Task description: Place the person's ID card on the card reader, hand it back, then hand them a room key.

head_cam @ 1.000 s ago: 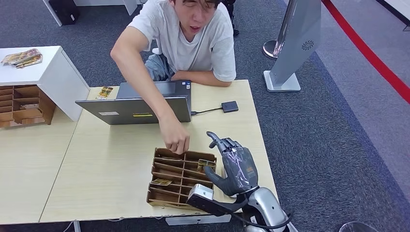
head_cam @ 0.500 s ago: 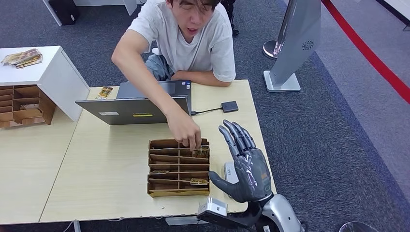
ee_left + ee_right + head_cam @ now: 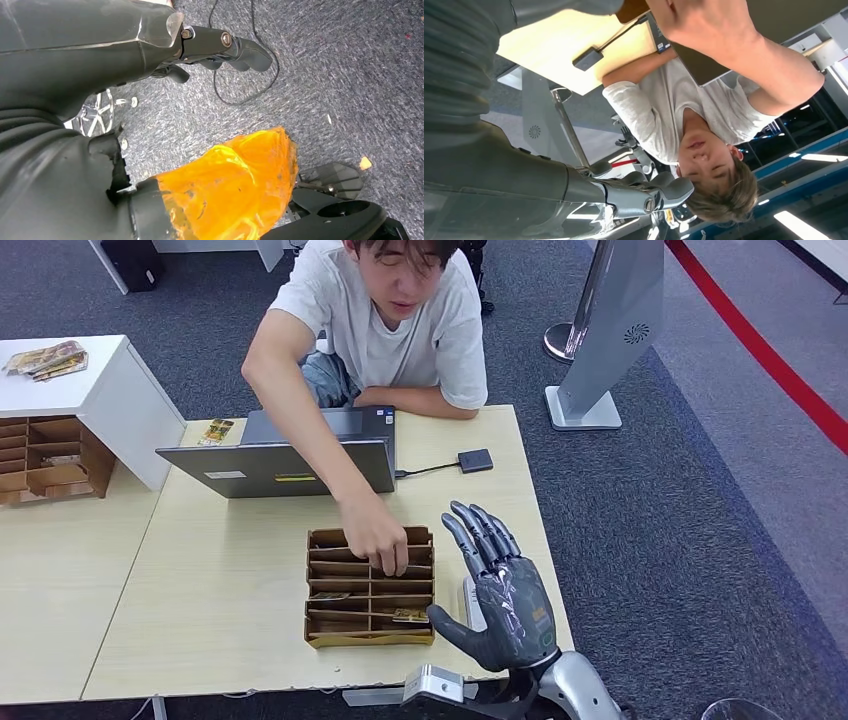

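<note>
Working table: pale wood table (image 3: 230, 570) in front of robot; person (image 3: 385, 330) sits at far side, leaning over it.
laptop: grey laptop (image 3: 275, 465) at far edge, lid toward robot; small dark card reader (image 3: 475, 460) just to its right, on a cable.
tray: brown divider tray (image 3: 370, 587) near middle-front of table, long slots running left-right; a few cards lie in slots, e.g. one card (image 3: 410, 616) in a near-right slot.
person's hand: person's hand (image 3: 378, 535) reaches down into far rows of tray, fingertips in a slot; cannot tell if it grips a card.
right hand: right hand (image 3: 505, 590) raised just right of tray, back toward camera, fingers straight and spread, thumb out toward tray; holds nothing. White flat thing partly hidden under it; cannot tell what.
left hand: left hand (image 3: 150, 45) hangs over carpet per wrist cam, fingers open, nearly straight; whether it holds anything, cannot tell.
key relation: cards lie to left of right hand's fingers, long axis left-right along slots; right hand far nearer than left.
ID card: not made out for sure; no card on reader.
judgement: next move prob. a reach leftward into tray or to person's hand.
</note>
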